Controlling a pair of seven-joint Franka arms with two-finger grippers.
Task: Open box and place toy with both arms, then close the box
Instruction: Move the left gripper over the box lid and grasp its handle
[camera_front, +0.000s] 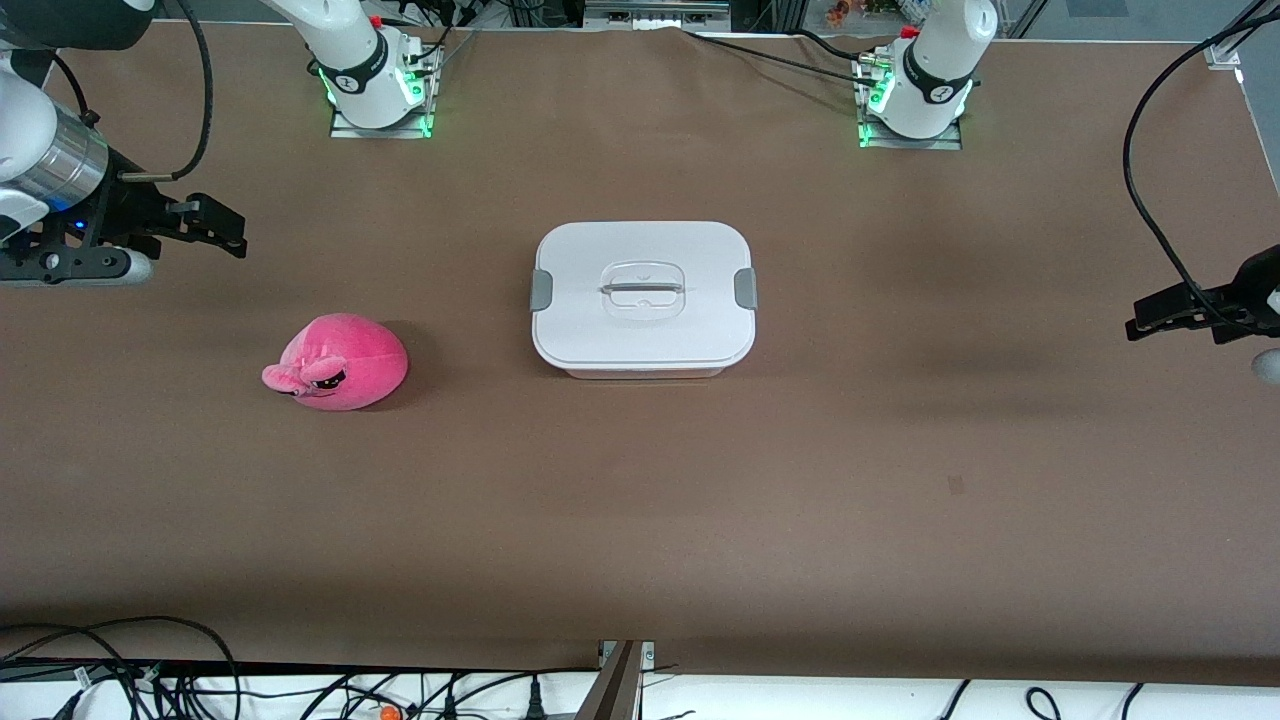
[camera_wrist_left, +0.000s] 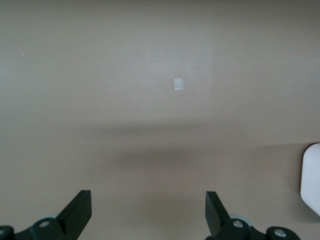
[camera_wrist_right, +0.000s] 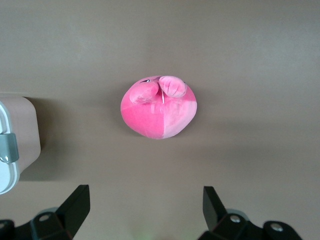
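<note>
- The box (camera_front: 643, 298) sits mid-table with its white lid (camera_front: 642, 290) still on and both grey clips (camera_front: 541, 290) down, so nothing has been started; opening it looks like the first job.
- The left gripper (camera_wrist_left: 148, 212) hangs over bare table at the left arm's end, jaws spread wide and empty. From its own wrist camera only a white corner of the box shows off to one side, well clear of the fingers.
- The right gripper (camera_wrist_right: 145, 210) hovers over the right arm's end of the table, jaws likewise released with nothing in them. The toy (camera_wrist_right: 159, 107) lies ahead of the gap between its fingers, roughly centred on it but not yet between them; the box's clipped end peeks in at the side.
- To open well, I'd bring each gripper to the clip at its own end, so the lid is freed evenly rather than levered from one end.
- The recessed handle (camera_front: 642, 288) in the middle looks the natural lifting point; jaws should straddle the thin bar squarely before closing.
- The lid is wide and flat; lifted off-centre it would probably tilt or drag the tub along.
- The toy is soft and rounded, so a grip across its middle should hold better than one on the ear flaps.
</note>
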